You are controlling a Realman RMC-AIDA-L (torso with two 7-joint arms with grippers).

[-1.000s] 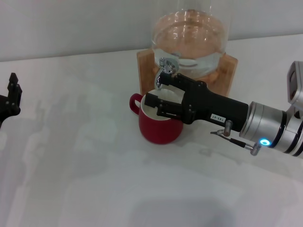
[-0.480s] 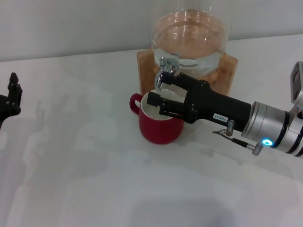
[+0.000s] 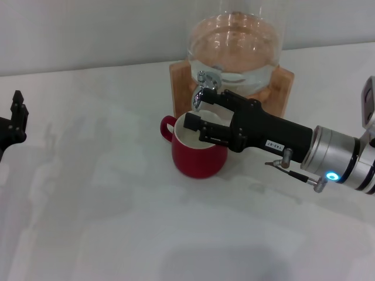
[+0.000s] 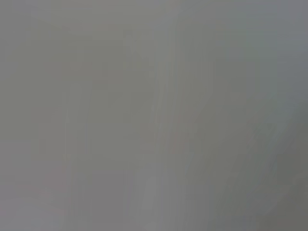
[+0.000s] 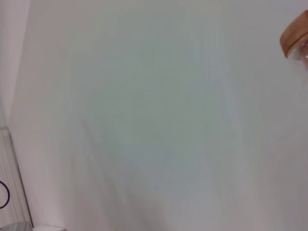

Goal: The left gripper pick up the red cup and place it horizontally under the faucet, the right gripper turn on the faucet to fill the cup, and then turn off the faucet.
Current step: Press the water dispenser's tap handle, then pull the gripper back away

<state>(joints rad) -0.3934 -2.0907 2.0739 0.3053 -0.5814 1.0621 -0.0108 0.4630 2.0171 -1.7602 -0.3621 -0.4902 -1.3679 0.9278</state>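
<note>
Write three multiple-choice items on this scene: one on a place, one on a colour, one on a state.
1. Where does the red cup stand?
A. under the faucet
B. beside the left hand
C. behind the wooden stand

2. What colour is the cup inside?
A. black
B. white
C. blue

3. How are the right hand's fingers?
A. shut on the cup's handle
B. folded away
C. spread open by the faucet

A: the spout hangs above its mouth.
B: a pale inner wall shows.
C: a gap shows between them.
</note>
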